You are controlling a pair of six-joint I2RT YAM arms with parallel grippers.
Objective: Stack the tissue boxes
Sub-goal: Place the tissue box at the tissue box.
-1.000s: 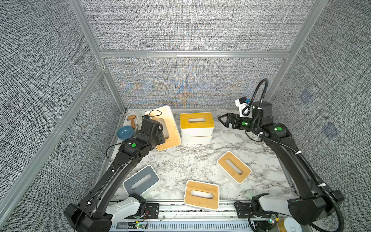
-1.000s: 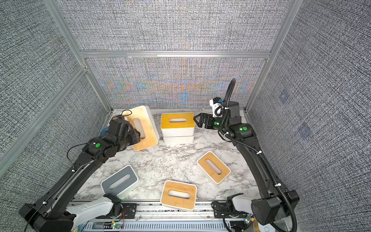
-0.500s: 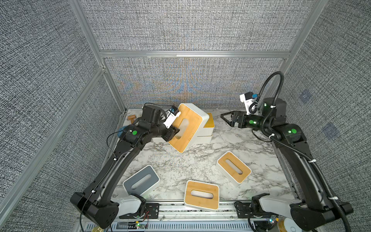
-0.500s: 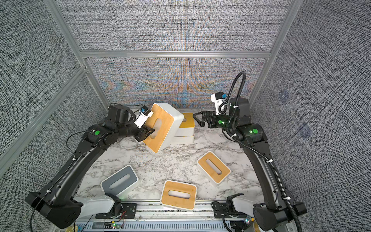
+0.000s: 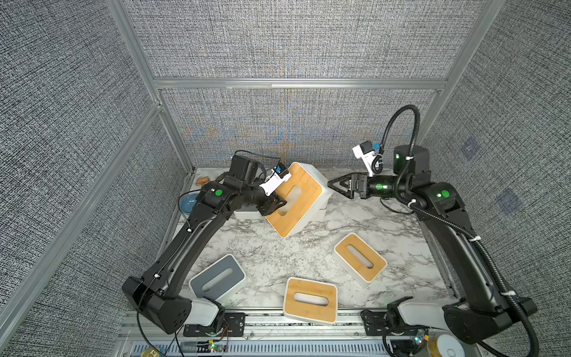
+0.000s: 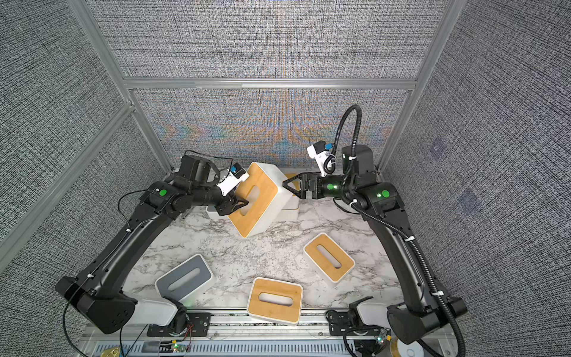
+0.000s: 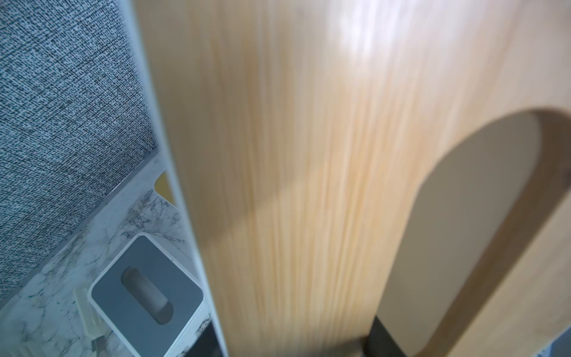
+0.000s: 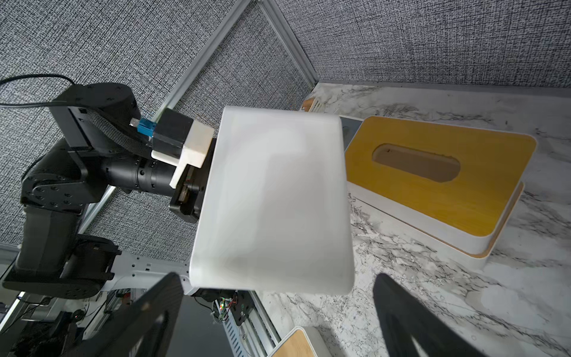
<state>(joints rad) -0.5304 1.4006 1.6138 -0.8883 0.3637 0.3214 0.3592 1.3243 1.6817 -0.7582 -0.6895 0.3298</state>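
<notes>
Marble tabletop [image 5: 278, 247], grey fabric walls [image 5: 278, 46], left gripper [image 5: 279, 204] clamped on a tilted tan-lidded tissue box [image 5: 309, 185] at its slot, right gripper [image 5: 335, 184] wide open, empty, at the box's 3 o'clock.

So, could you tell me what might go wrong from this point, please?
The left claw pinches the tilted box only at its lid slot, so it may slip or swing. The open right claw sits close to the box's white side and could bump it. Lowering it tilted could shove the two-box stack behind.
</notes>
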